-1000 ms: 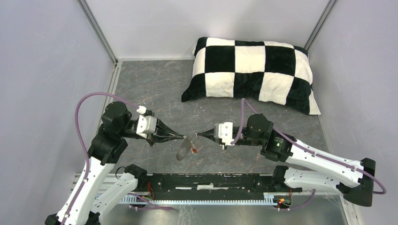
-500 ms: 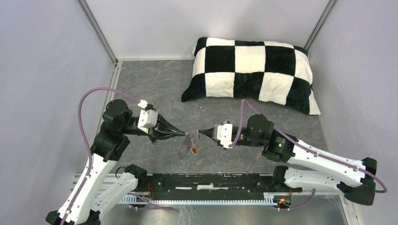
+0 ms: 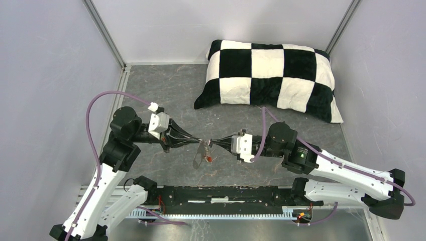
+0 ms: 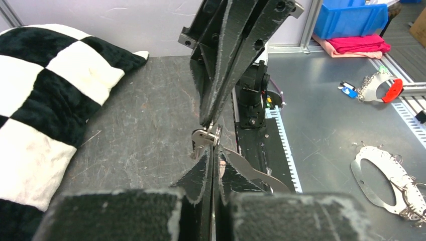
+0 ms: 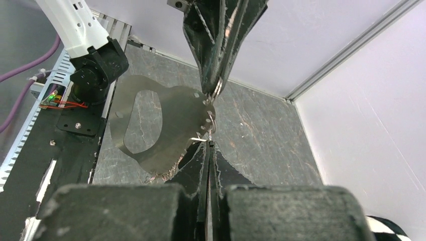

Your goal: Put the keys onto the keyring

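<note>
The keyring is a flat grey fob with an oblong slot, hanging tilted well above the table between the two arms. It shows broadside in the right wrist view. My left gripper is shut on the fob's top edge, where a small wire ring sits. My right gripper faces it tip to tip and is shut on a small silver key pressed against that same edge. A red tag dangles beside the fob. In the left wrist view the fob runs off to the right behind my fingers.
A black-and-white checked pillow lies at the back right. The black base rail runs along the near edge. Off the table, the left wrist view shows other metal fobs, a blue bin and a red cloth.
Both grippers have moved only slightly. Their tips meet at the fob's top edge.
</note>
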Available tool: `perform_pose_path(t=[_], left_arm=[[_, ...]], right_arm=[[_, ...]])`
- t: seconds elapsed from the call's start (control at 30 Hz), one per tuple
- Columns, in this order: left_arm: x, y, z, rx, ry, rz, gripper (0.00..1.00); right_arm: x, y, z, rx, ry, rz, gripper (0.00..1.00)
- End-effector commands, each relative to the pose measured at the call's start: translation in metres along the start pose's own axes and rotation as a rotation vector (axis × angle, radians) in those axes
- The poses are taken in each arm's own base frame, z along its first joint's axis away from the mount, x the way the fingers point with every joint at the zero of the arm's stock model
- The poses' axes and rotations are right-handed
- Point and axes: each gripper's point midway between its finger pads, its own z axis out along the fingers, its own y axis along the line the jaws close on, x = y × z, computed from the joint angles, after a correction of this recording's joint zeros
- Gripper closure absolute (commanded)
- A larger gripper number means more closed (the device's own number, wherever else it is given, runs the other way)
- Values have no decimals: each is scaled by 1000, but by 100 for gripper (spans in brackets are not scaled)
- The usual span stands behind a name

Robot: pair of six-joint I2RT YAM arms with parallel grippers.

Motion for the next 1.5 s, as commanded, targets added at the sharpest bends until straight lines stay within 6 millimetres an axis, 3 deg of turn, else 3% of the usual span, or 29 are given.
perform_pose_path(t=[0.0,0.5,1.47], left_arm=[[-11,8,3,-30,-36,-46,98],[-10,8,4,-30,-32,-61,98],[-12,0,1,-4,-27,-30,98]], right_arm=[[-40,-16,-6,41,-102,-52,100],[-48,-17,-2,47,-127,-65,100],[-38,-21,3,74,-95,-68,100]])
